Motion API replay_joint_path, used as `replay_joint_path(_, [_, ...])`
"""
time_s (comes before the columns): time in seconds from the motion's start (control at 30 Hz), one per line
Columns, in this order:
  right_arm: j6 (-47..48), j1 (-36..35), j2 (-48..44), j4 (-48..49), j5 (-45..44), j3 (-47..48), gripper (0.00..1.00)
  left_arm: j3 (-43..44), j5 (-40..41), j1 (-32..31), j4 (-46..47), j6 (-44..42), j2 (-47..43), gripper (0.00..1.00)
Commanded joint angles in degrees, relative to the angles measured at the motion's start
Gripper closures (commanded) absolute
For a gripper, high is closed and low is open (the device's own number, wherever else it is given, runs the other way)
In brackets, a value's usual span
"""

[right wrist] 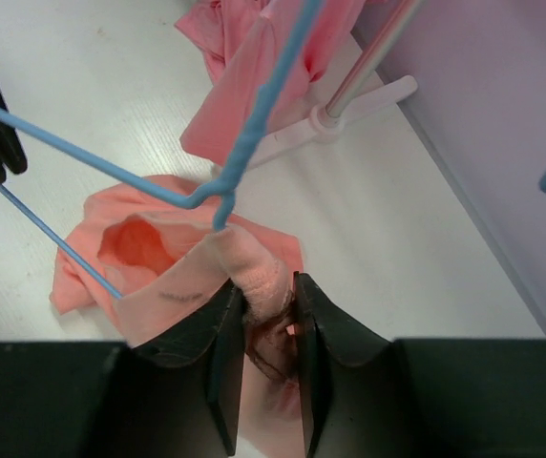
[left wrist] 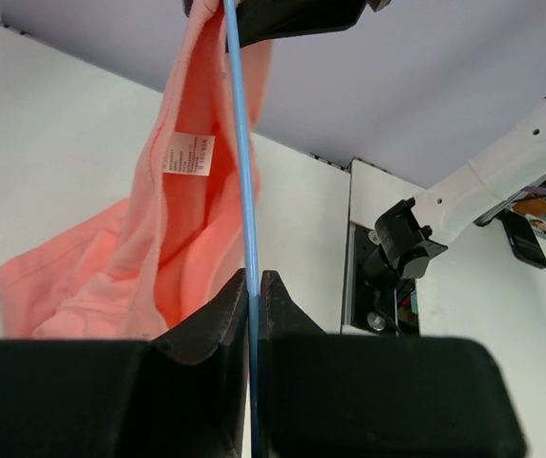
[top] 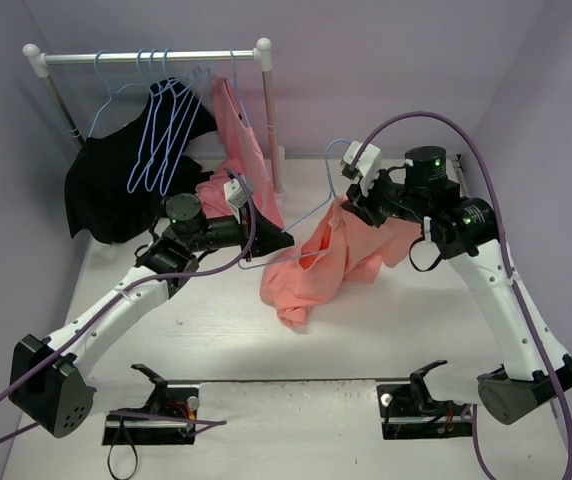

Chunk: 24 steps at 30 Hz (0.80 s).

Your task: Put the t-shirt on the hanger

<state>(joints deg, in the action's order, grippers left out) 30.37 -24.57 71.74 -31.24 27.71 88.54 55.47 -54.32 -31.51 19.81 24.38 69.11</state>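
Bare table (top: 216, 340) lies open at 6 o'clock of the t-shirt (top: 311, 270), between the two arms. At 11 o'clock the rack (top: 66, 59), its spare hangers (top: 166, 120) and a black garment (top: 106, 190) crowd the way. The hanger (left wrist: 243, 191) wire bars 12 o'clock, just above the cloth.

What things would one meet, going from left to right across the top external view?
In order: black garment → left fingers → t-shirt → right arm's base.
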Motion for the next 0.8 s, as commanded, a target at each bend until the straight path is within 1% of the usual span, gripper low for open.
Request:
replay_joint_path(0.0, [0.2,0.1,0.8,2.1,4.5,-0.1,0.91,7.2,-3.2,-0.1,2.2,-4.3,-1.3,1.0])
replay_joint_path(0.07, [0.3,-0.1,0.7,2.1,4.9,0.6,0.91,8.3,-3.1,-0.1,0.1,-5.6,-0.9,1.0])
replay_joint_path(0.27, [1.2,-0.6,0.2,2.1,4.8,2.1,0.85,11.3,-2.6,0.0,-4.1,-8.8,0.0,1.0])
replay_joint_path(0.6, [2.5,-1.5,0.6,2.2,4.6,4.1,0.79,16.4,-3.3,-1.0,-6.8,-11.3,2.9,1.0])
replay_joint_path(0.77, [3.3,-1.9,0.9,2.2,3.8,3.9,0.79,18.4,-3.1,-1.2,-8.3,-12.5,3.6,1.0])
